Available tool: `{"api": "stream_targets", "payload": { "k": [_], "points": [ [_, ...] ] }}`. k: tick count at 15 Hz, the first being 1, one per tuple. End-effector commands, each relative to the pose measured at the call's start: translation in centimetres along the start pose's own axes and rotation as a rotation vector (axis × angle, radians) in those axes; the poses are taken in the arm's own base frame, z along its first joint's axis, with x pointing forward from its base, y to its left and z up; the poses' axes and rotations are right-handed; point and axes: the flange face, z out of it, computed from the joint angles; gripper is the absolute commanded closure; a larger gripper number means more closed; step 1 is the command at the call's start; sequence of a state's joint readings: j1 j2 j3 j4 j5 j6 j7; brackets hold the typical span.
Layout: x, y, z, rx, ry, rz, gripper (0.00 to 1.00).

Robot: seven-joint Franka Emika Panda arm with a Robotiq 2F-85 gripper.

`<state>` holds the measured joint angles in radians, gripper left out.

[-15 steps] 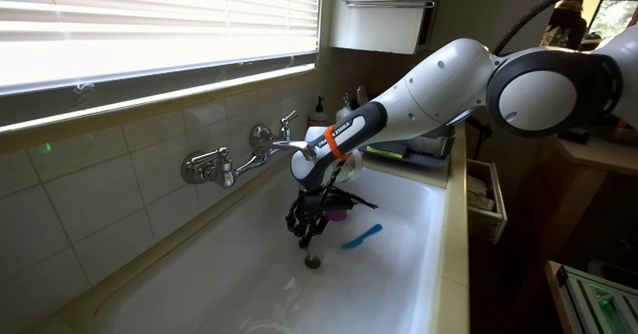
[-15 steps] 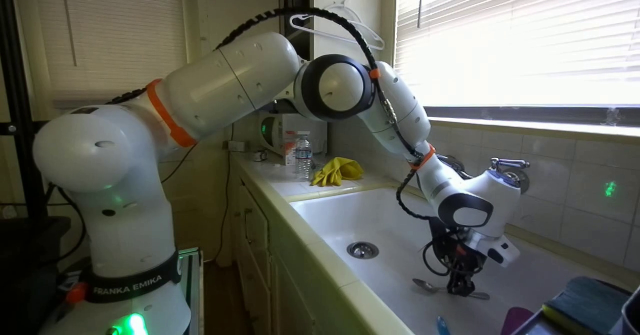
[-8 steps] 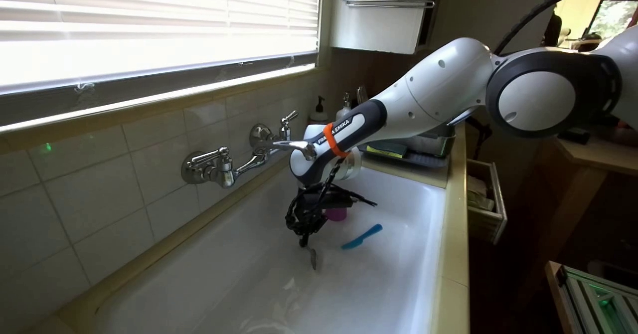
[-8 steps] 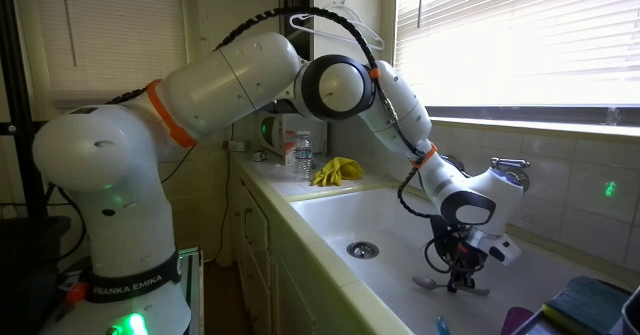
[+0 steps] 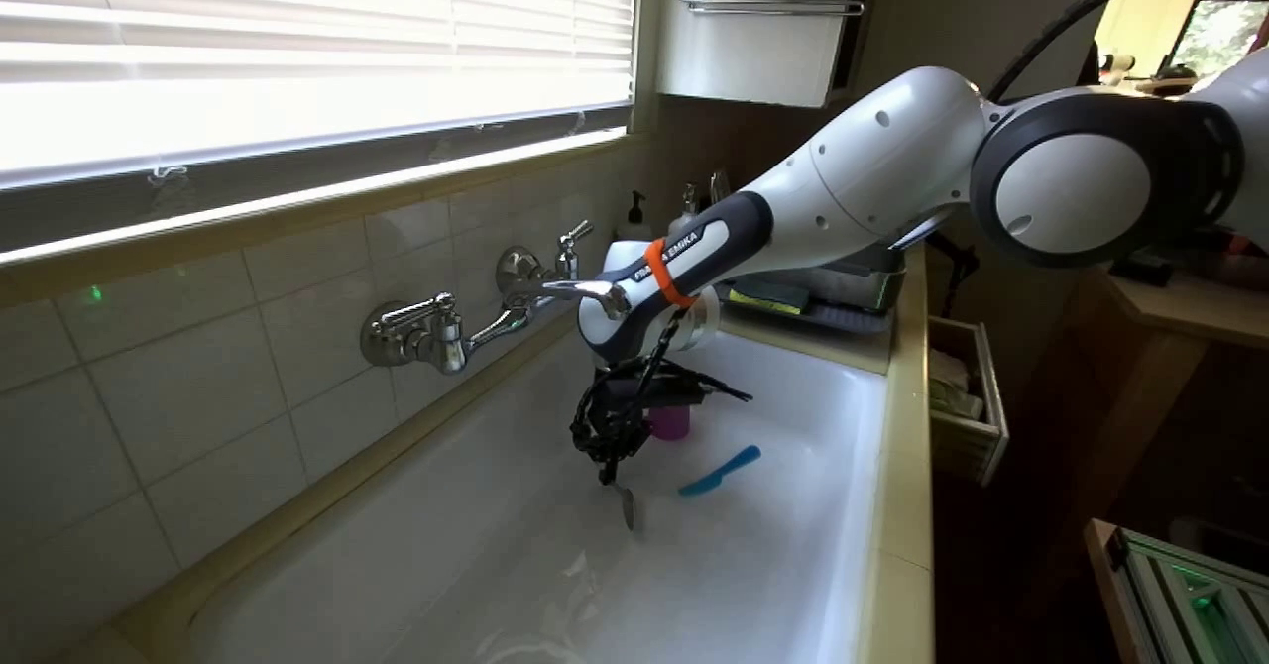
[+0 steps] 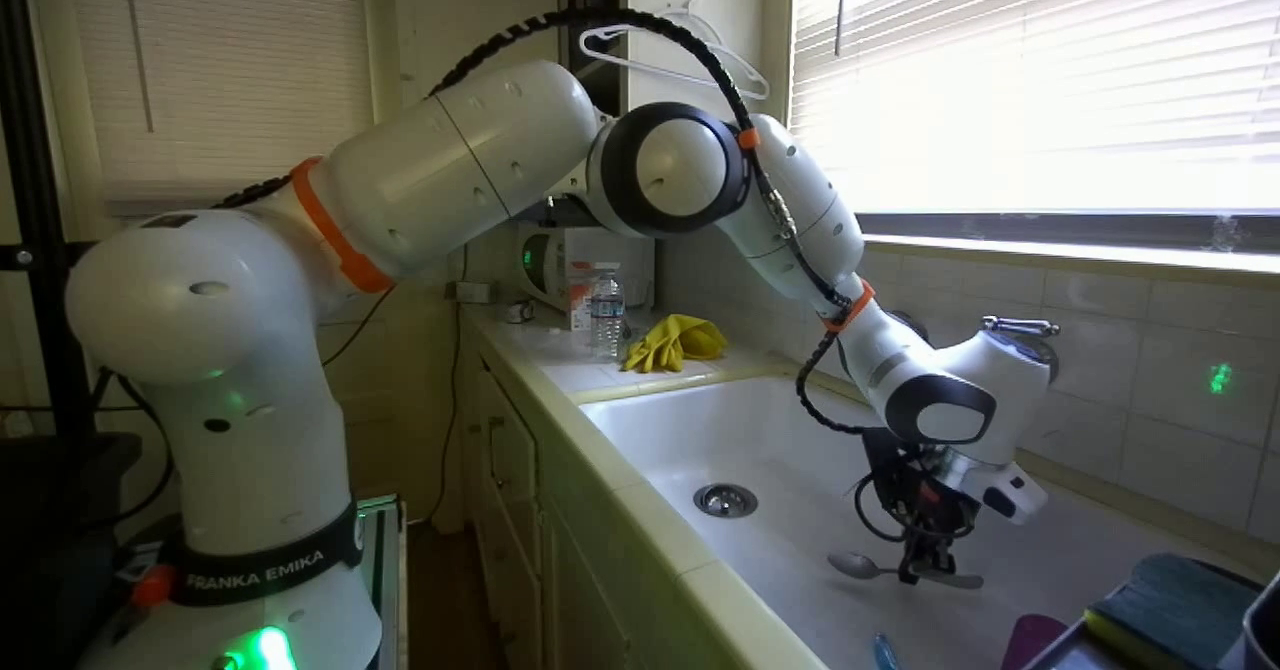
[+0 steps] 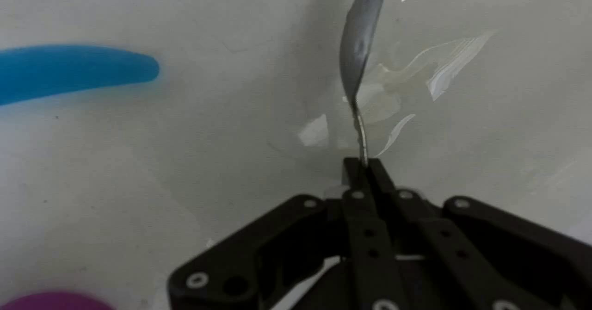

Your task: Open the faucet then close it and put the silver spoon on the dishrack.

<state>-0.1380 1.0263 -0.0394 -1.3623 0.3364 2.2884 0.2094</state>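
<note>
Pinching silver spoon (image 7: 360,39) by its handle between 2 narrowed jaws of gripper (image 7: 364,164), within sink (image 5: 734,565). Held with long axis across gripper and bowl roughly away from dishrack (image 5: 851,319); likely to need raising, then carrying handle-first.

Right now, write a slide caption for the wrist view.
The end effector grips the silver spoon by its handle; a blue utensil and purple cup are cut off by the frame.

In the sink (image 5: 753,585) we see a drain (image 6: 726,500), a blue utensil (image 5: 720,472) and, near it, a cup (image 5: 672,424). On the counter (image 6: 550,356), gloves (image 6: 682,342) lie just beside a bottle (image 6: 606,318), a microwave (image 6: 640,265) behind.
</note>
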Motion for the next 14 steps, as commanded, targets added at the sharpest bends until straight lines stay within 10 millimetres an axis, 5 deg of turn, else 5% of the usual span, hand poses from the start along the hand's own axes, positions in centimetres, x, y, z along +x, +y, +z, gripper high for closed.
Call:
{"api": "stream_targets", "payload": {
  "k": [1, 7, 14],
  "points": [
    [-1.6, -0.3, -2.9, -0.041, 0.015, -0.009, 0.99],
    [-4.2, 0.9, -7.6, -0.062, 0.050, 0.023, 0.99],
    [-8.7, 3.2, -10.9, -0.096, 0.042, 0.155, 0.99]
  ]
}}
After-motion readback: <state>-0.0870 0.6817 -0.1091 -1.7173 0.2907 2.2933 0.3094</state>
